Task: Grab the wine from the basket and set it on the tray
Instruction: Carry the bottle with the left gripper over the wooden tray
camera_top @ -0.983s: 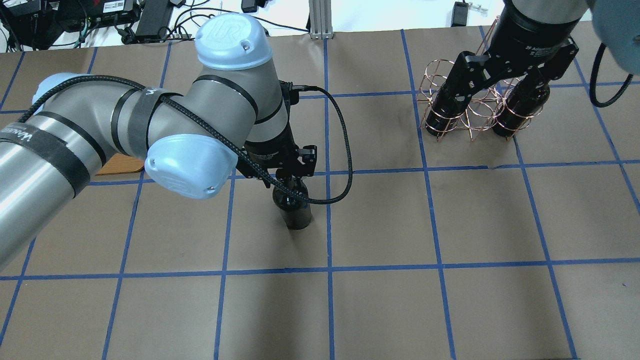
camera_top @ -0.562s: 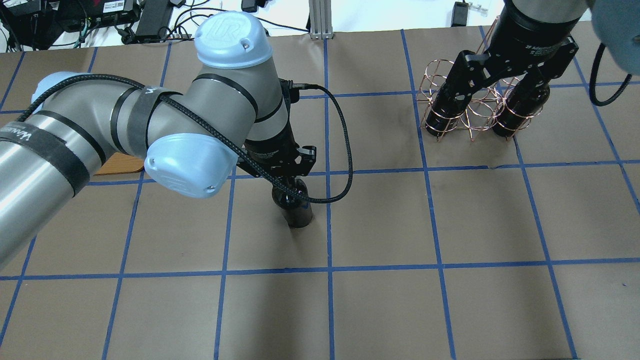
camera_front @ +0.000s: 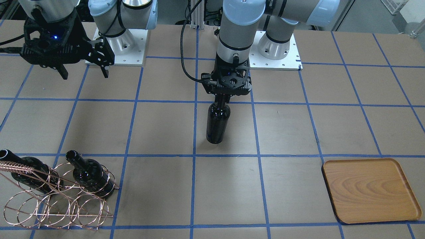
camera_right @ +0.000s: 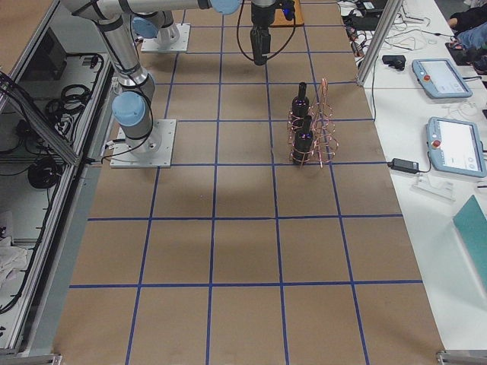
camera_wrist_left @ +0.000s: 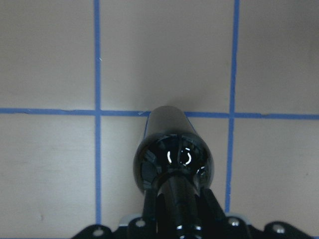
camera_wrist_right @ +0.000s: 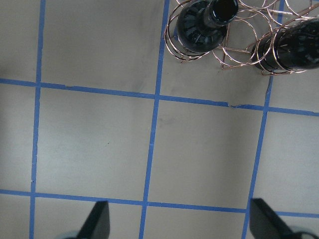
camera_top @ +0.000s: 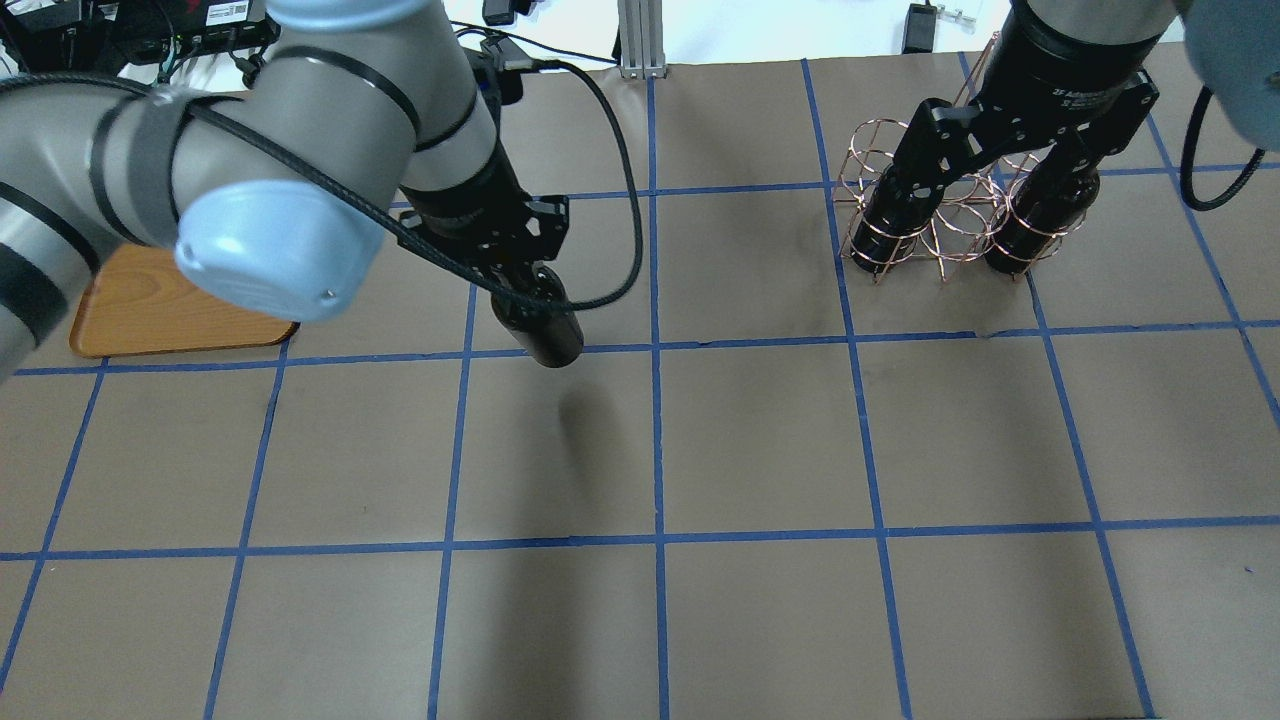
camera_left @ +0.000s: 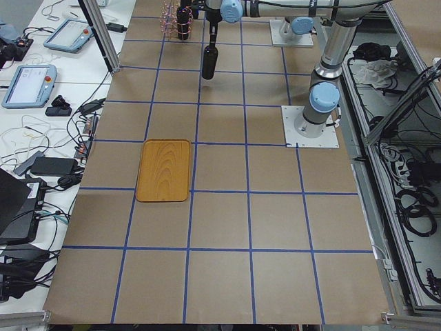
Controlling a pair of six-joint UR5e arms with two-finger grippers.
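My left gripper (camera_front: 223, 99) is shut on the neck of a near-black wine bottle (camera_front: 217, 122) and holds it upright above the middle of the table. The bottle also shows in the overhead view (camera_top: 547, 332) and the left wrist view (camera_wrist_left: 172, 149). The copper wire basket (camera_front: 56, 202) stands on the robot's right side and holds two more bottles (camera_front: 88, 172) (camera_front: 23, 169). My right gripper (camera_front: 83, 71) is open and empty, hovering on the robot's side of the basket (camera_top: 940, 220). The wooden tray (camera_front: 368, 189) lies bare on the robot's left side (camera_top: 150, 310).
The table is brown paper with a blue tape grid. The left arm's black cable (camera_top: 620, 230) loops beside the held bottle. Operator tablets and cables (camera_left: 34, 76) lie on a side bench past the far table edge. The right wrist view shows the basket's bottles (camera_wrist_right: 202, 22) from above.
My left gripper has lifted the bottle and carried it away from the robot and leftward, toward the tray. More of the tray now shows. The right gripper has stayed put.
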